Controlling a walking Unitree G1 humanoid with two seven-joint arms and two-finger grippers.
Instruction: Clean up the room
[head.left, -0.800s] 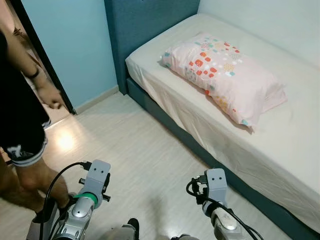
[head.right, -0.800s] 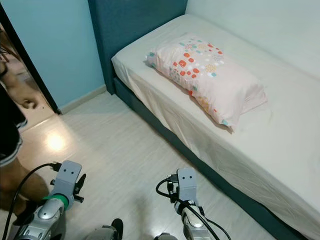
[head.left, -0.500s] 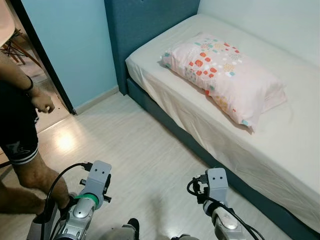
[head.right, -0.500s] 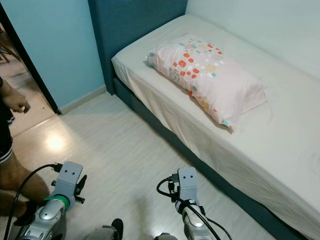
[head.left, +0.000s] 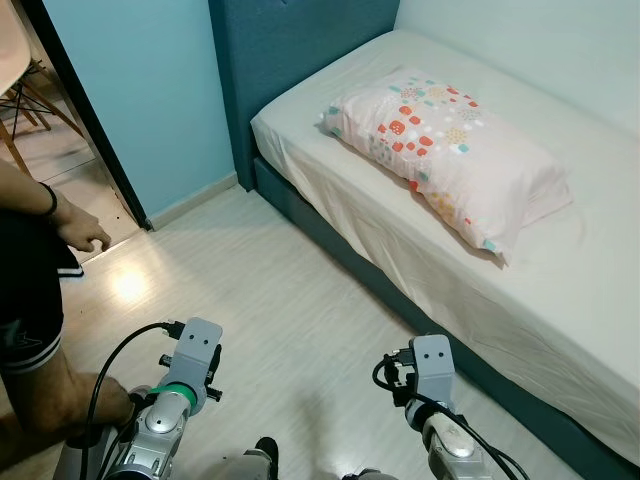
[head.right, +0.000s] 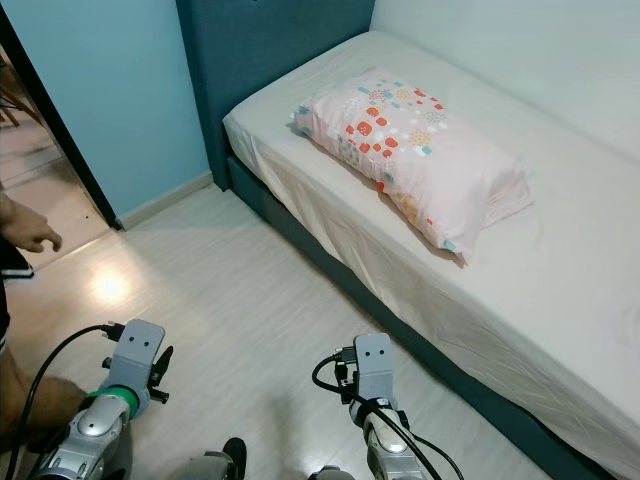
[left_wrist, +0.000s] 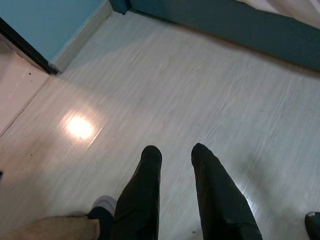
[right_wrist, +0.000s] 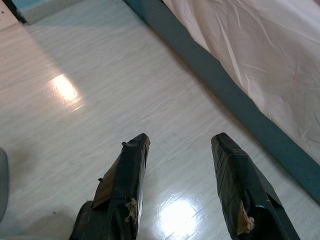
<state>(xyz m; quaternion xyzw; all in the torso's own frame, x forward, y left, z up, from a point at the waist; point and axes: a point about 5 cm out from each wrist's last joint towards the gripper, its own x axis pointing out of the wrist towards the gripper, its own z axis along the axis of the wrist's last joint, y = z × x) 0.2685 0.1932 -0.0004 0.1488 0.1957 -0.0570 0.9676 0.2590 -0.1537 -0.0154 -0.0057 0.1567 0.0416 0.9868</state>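
Note:
A pink pillow (head.left: 445, 150) with coloured squares lies flat on the bed (head.left: 560, 290), near the dark blue headboard (head.left: 290, 50). The bed has a white sheet and a dark blue base. Both my arms hang low over the pale wooden floor (head.left: 290, 300), well short of the bed. My left gripper (left_wrist: 176, 150) points down at bare floor with its fingers apart and empty. My right gripper (right_wrist: 180, 140) is open wider, also empty, with the bed's base (right_wrist: 235, 95) just beyond it.
A person (head.left: 35, 300) in black shorts stands close at my left, one hand (head.left: 85, 235) hanging by the doorway (head.left: 60, 150). Their leg and shoe (left_wrist: 100, 207) are beside my left gripper. A light blue wall (head.left: 150, 90) stands between door and headboard.
The person has shifted to the left and partly out of the picture, their hand now lower. Both my arms and the pillow stay where they were.

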